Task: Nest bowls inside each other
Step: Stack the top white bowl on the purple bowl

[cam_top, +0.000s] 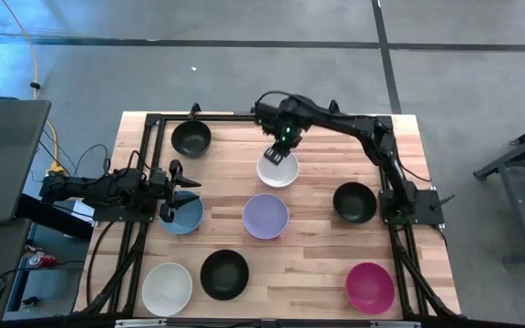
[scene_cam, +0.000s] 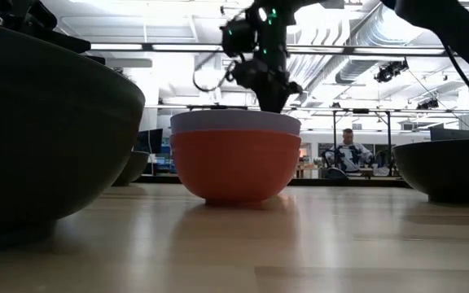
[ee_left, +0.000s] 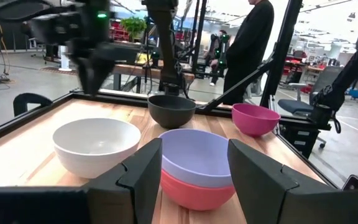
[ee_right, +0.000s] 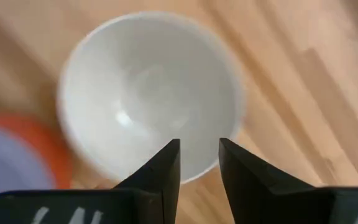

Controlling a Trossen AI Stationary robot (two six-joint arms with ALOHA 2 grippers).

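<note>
- Far left of the table (cam_top: 317,273), seen from above: the left pincer (cam_top: 173,191) hangs over the near rim of the blue bowl (cam_top: 183,215), fingers spread wide and holding nothing; this arm looks to be waiting
- Also on the left: a black bowl (cam_top: 190,138) at the back edge, a white bowl (cam_top: 167,287) at the front edge, and another black bowl (cam_top: 223,273) just beside it
- Centre: the lavender bowl (cam_top: 265,216) already sits inside the red bowl (ee_left: 194,191), whose rim shows beneath it in the left wrist view
- Just behind that pair: a second white bowl (cam_top: 278,169), with the right pincer (cam_top: 281,157) poised directly above its back rim, fingers parted a little and gripping nothing
- Right: a third black bowl (cam_top: 355,201), and the magenta bowl (cam_top: 370,286) near the front corner
- Step in hand, by my reading: the right arm is lining up to grasp the white bowl by its rim
- Next move likely calls for lowering one finger inside the rim and one outside, closing, then carrying the bowl over the lavender one
- Every bowl stands upright, mouth facing up; being round, none has a long axis
</note>
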